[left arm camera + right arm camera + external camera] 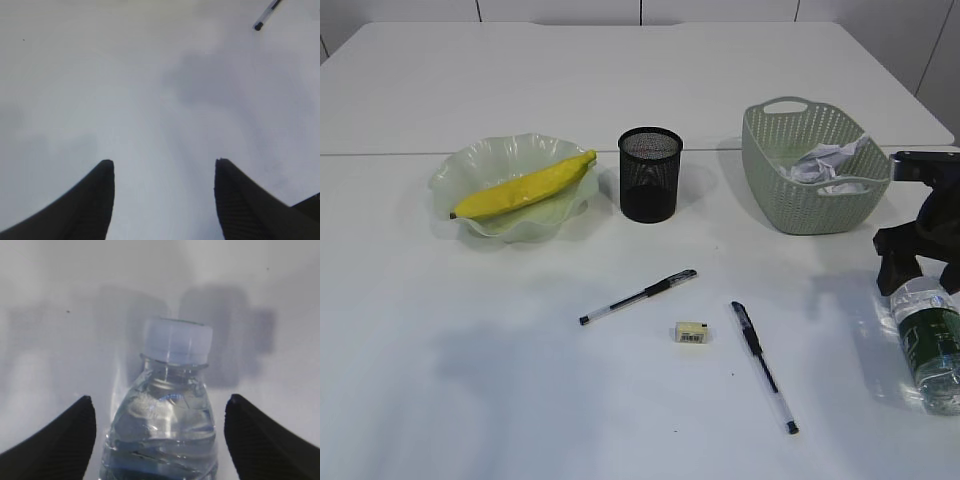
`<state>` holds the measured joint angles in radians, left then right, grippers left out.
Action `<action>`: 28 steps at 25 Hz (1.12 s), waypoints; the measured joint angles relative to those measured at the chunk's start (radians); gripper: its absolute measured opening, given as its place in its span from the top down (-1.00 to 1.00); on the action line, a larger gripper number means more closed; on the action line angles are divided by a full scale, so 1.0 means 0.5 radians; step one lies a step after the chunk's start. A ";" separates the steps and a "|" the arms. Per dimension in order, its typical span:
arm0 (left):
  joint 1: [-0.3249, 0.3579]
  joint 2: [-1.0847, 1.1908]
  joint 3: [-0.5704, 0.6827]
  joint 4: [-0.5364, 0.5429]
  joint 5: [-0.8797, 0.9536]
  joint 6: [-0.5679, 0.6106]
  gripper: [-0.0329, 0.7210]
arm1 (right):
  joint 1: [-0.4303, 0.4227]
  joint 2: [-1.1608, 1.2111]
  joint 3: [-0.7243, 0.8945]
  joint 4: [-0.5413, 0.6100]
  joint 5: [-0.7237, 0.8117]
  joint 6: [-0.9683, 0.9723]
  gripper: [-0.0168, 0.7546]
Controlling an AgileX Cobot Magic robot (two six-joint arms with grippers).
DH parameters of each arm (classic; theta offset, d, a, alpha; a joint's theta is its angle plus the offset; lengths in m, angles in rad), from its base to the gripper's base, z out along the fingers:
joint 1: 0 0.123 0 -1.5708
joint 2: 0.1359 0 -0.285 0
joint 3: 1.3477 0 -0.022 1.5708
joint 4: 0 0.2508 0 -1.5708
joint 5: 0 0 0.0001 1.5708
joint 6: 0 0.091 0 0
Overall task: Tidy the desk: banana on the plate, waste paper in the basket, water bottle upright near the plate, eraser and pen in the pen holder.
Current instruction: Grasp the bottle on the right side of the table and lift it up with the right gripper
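Observation:
The banana (525,187) lies on the pale green plate (448,172). Crumpled waste paper (830,165) sits in the grey-green basket (800,205). Between plate and basket stands the black mesh pen holder (650,175). Two pens (640,296) (763,365) and the eraser (692,332) lie on the table. The water bottle (932,345) lies on its side at the right edge. My right gripper (920,272) hangs over its cap end. The bottle neck (165,420) sits between the open right gripper (160,397) with gaps on both sides. My left gripper (162,162) is open over bare table, with a pen end (265,17) at the far right.
The white table (470,380) has a seam running across behind the plate and pen holder. The bottle lies close to the table's right side. The left arm does not show in the exterior view.

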<state>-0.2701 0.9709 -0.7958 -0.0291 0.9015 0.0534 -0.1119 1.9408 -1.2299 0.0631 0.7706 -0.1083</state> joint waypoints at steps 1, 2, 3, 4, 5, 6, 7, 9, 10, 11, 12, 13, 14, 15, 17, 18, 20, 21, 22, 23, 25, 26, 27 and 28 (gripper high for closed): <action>0.000 0.000 0.000 0.000 0.000 0.000 -0.30 | 0.000 0.000 0.000 0.000 -0.002 0.000 -0.58; 0.000 0.000 0.000 0.000 0.000 0.000 -0.30 | 0.000 0.000 0.000 0.000 -0.002 0.000 -0.58; 0.000 0.000 0.000 0.000 0.000 0.000 -0.30 | 0.000 0.000 0.000 0.004 -0.002 0.000 -0.58; 0.000 0.000 0.000 0.000 0.003 0.000 -0.30 | 0.000 0.000 0.000 0.004 -0.002 0.000 -0.58; 0.000 0.000 0.000 0.000 0.003 0.000 -0.30 | 0.000 0.000 0.000 0.007 -0.002 0.000 -0.58; 0.000 0.000 0.000 0.000 0.003 0.000 -0.30 | 0.000 0.000 0.000 0.007 -0.002 0.000 -0.58; 0.000 0.000 0.000 0.000 0.003 0.000 -0.30 | 0.000 0.000 0.000 0.007 -0.002 -0.003 -0.58; 0.000 0.000 0.000 0.000 0.003 0.000 -0.30 | 0.000 0.000 0.000 0.008 -0.006 -0.003 -0.58; 0.000 0.000 0.000 0.000 0.003 0.000 -0.30 | 0.000 0.000 0.000 0.012 -0.010 -0.003 -0.58; 0.000 0.000 0.000 0.000 0.003 0.000 -0.30 | 0.000 0.000 0.000 0.012 -0.010 -0.003 -0.58; 0.000 0.000 0.000 0.000 0.003 0.000 -0.30 | 0.000 0.004 0.000 0.012 -0.011 -0.003 -0.58; 0.000 0.000 0.000 0.000 0.004 0.000 -0.30 | 0.000 0.006 0.000 0.012 -0.014 -0.003 -0.58; 0.000 0.000 0.000 0.000 0.004 0.000 -0.30 | 0.000 0.015 -0.002 0.012 -0.014 -0.003 -0.58; 0.000 0.000 0.000 0.000 0.008 0.000 -0.30 | 0.000 0.026 -0.002 0.012 -0.014 -0.003 -0.58; 0.000 0.000 0.000 0.000 0.012 0.000 -0.30 | 0.000 0.059 -0.002 0.012 -0.011 -0.003 -0.58; 0.000 0.000 0.000 0.000 0.023 0.000 -0.30 | 0.000 0.068 -0.002 0.012 -0.007 -0.003 -0.58; 0.000 0.000 0.000 0.000 0.033 0.000 -0.30 | 0.000 0.074 -0.002 0.012 -0.004 -0.003 -0.57; 0.000 0.000 0.000 0.000 0.036 0.000 -0.30 | 0.000 0.074 -0.002 0.012 -0.004 -0.003 -0.57; 0.000 0.000 0.000 0.000 0.037 0.000 -0.30 | 0.000 0.074 -0.002 0.012 -0.004 -0.003 -0.57; 0.000 0.000 0.000 0.000 0.041 0.000 -0.30 | 0.000 0.074 -0.002 0.012 -0.004 -0.003 -0.57; 0.000 0.000 0.000 0.000 0.041 0.000 -0.30 | 0.000 0.074 -0.002 0.012 -0.004 -0.003 -0.56; 0.000 0.000 0.000 0.000 0.041 0.000 -0.30 | 0.000 0.074 -0.002 0.012 -0.004 -0.003 -0.53; 0.000 0.000 0.000 0.000 0.041 0.000 -0.30 | 0.000 0.074 -0.002 0.012 -0.004 -0.003 -0.49; 0.000 0.000 0.000 0.000 0.041 0.000 -0.30 | 0.000 0.074 -0.002 0.012 -0.004 -0.003 -0.44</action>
<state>-0.2701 0.9709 -0.7958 -0.0291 0.9220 0.0534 -0.1119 1.9776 -1.2308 0.0690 0.7686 -0.1099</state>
